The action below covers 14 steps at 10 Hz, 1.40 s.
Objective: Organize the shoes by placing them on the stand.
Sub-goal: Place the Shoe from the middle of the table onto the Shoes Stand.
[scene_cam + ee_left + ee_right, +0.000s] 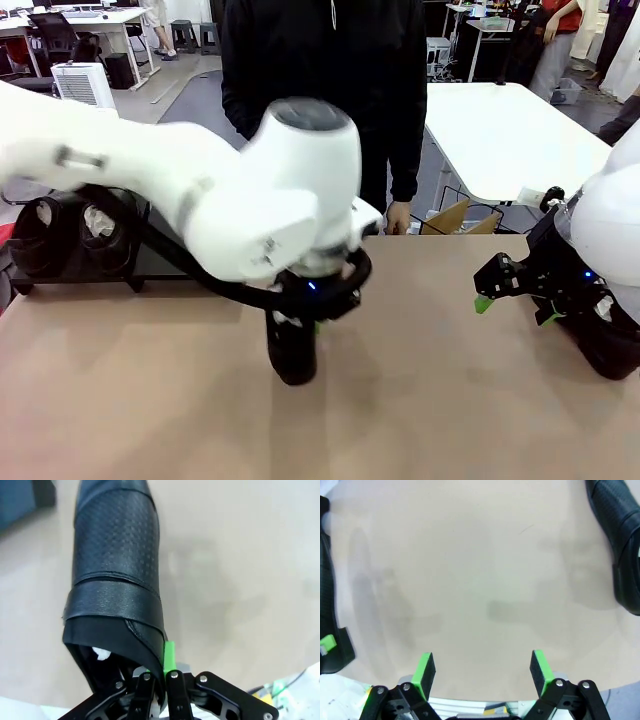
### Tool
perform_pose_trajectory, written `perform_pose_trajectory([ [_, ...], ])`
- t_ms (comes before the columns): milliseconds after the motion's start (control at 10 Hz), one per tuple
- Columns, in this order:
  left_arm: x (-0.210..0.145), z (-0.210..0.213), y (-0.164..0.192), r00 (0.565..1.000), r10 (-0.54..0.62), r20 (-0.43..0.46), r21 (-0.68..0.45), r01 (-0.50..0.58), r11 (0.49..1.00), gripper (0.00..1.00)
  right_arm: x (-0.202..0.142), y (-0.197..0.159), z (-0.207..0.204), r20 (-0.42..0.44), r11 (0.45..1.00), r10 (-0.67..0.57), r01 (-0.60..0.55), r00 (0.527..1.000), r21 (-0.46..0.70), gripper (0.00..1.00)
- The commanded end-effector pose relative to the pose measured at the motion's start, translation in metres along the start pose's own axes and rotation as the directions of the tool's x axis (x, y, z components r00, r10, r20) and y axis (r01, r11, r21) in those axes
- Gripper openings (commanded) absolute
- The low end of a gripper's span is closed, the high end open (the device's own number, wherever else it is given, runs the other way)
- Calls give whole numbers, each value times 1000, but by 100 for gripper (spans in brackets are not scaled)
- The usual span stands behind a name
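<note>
Black leather sits at the middle of the front view. A shoe (292, 355) hangs heel-up under the left hand (305, 318), which is clamped on its top edge. The white arm reaches in from the left. Whether the toe touches the tan surface (120, 400) cannot be told. At the far left stands the low black stand (80, 280), with two more shoes (70, 235) side by side on top, their openings facing this way. At the right, the right hand (515, 310) hovers above the surface with its green-tipped fingers apart and nothing between them. Another shoe (610, 350) lies just beneath that arm at the right edge. A person (320, 60) in a dark top stands at the far side. A cardboard box (460, 218) and a white table (510, 130) are behind on the right.

From the left wrist, the shoe (117, 570) stretches away toward its toe, with a dotted upper and a smooth band across it. The left hand (160, 666) pinches the rim of the opening, one finger outside and one inside.

From the right wrist, the right hand (482, 672) is spread wide over bare surface (470, 580). The other shoe (615, 540) lies at the upper right, well clear of the fingers.
</note>
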<state>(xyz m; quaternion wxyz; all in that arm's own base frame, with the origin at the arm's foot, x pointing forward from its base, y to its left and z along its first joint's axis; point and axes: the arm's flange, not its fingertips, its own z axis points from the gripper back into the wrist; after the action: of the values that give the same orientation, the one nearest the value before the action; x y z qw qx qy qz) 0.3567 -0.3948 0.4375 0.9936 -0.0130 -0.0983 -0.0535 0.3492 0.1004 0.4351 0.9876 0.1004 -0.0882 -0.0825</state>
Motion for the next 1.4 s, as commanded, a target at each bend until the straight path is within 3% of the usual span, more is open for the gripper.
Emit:
perform_pose_trajectory([
  [0, -1, 42, 47, 995, -92, 38, -31, 94, 995, 0, 0, 0, 1, 1, 1000, 9, -9, 1000, 0, 100],
  [100, 4, 57, 66, 993, -88, 81, -27, 91, 995, 0, 0, 0, 1, 1, 1000, 9, -9, 1000, 0, 100],
  [200, 8, 68, 87, 995, -79, -66, -149, 69, 986, 0, 0, 0, 1, 1, 1000, 9, -9, 1000, 0, 100],
  [300, 8, 50, 42, 996, -74, 55, -14, 75, 997, 0, 0, 0, 1, 1, 1000, 9, -9, 1000, 0, 100],
  [700, 4, 51, 49, 996, -90, 23, -42, 91, 995, 0, 0, 0, 1, 1, 1000, 9, -9, 1000, 0, 100],
  [900, 30, 47, 82, 966, 31, 256, 55, -47, 997, 0, 0, 0, 1, 1, 1000, 9, -9, 1000, 0, 100],
  [1200, 74, 26, 112, 918, 9, 397, 113, -59, 992, 0, 0, 0, 1, 1, 1000, 9, -9, 1000, 0, 100],
  [1300, 89, 18, 124, 899, 36, 437, 164, -119, 979, 0, 0, 0, 1, 1, 1000, 9, -9, 1000, 0, 100],
])
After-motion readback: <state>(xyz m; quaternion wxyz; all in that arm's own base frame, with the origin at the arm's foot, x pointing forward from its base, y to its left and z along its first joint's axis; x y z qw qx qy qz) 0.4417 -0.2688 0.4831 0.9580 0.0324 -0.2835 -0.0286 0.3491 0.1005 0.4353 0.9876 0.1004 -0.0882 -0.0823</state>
